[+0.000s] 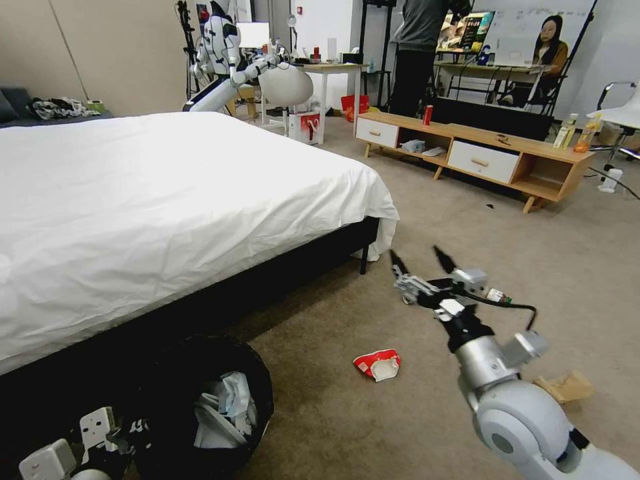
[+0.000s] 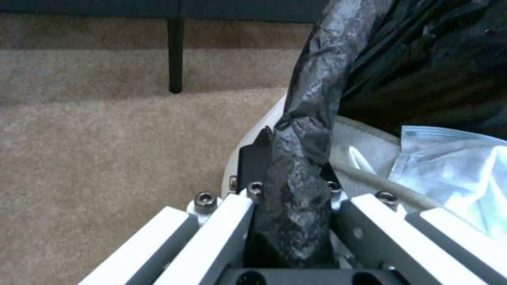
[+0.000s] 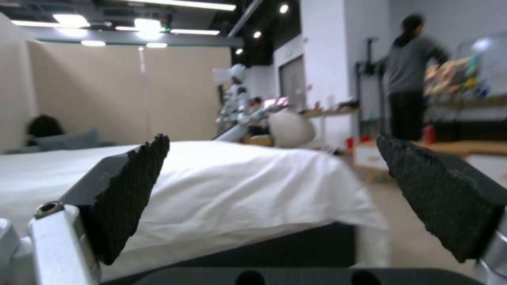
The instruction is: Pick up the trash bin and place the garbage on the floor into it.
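Two hands: left hand (image 2: 288,206) clamped on trash bin (image 1: 200,400) rim by the bed's (image 1: 167,200) foot edge; right hand (image 1: 423,263) spread above open carpet. One red-and-white packet (image 1: 377,365), one tan paper bag (image 1: 565,387).

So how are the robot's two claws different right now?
The left gripper is shut on the trash bin's black-bagged rim, low by the bed; the right gripper is open and holds nothing. The left one sits close in at the robot's side, while the right one is stretched forward above the carpet, past the red-and-white packet. Both share dark fingertip pads on light metal frames.
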Controlling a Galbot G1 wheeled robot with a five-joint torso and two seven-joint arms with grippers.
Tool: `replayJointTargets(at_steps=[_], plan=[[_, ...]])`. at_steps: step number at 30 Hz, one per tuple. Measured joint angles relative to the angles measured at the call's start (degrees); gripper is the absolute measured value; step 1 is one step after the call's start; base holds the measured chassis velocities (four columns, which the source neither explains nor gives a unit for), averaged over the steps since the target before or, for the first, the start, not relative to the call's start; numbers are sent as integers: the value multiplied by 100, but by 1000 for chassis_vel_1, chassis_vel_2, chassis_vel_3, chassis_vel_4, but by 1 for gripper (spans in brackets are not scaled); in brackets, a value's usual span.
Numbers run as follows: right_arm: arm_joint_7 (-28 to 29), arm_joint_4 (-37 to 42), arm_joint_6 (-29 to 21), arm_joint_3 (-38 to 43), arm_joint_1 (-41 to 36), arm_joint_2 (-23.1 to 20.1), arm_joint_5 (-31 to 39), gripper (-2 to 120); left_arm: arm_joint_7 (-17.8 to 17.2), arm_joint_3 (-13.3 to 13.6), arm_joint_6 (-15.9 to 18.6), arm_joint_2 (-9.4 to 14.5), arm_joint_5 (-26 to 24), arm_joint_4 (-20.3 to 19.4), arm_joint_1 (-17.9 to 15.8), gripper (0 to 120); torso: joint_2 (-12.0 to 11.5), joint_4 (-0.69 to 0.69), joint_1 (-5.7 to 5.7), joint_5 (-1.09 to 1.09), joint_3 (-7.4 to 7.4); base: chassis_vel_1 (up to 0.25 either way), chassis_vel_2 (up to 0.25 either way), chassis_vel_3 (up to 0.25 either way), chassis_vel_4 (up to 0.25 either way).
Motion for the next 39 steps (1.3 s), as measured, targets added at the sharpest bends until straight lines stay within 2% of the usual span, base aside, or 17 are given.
replayJointTargets(at_steps=[1,3,10,14,19,25,27,33,39], plan=[[0,0,0,0,0,0,0,100,0,0,0,0,0,0,0,2,0,0,0,0,0,0,0,0,0],[-251,-280,524,353,-241,175,-352,100,1,9,0,-54,72,-30,41,2,0,-1,0,0,0,0,0,0,0],[-352,-603,978,705,-418,459,-726,100,67,16,0,-133,267,-67,110,2,0,1,0,0,0,0,0,0,0],[-408,-695,1051,853,-516,619,-922,100,91,23,0,-196,298,-94,133,2,0,1,0,-1,0,0,0,0,0],[-509,-728,1199,1035,-856,1024,-1225,100,175,53,0,-309,469,-100,147,2,0,-1,0,-1,1,0,0,0,0],[-540,-749,1279,1040,-999,1252,-1457,100,181,66,0,-357,506,-119,166,2,0,0,0,-1,0,0,0,0,0],[-553,-828,1337,1057,-1045,1457,-1682,100,196,70,0,-392,581,-132,198,2,0,1,0,-1,1,0,0,0,0],[-502,-899,1312,1229,-1188,1660,-2062,100,224,83,0,-397,600,-150,233,2,0,0,0,-1,1,0,0,0,0],[-454,-928,1253,1312,-1316,1690,-2175,100,235,78,-4,-383,595,-136,218,2,0,0,0,-1,1,0,0,0,0]])
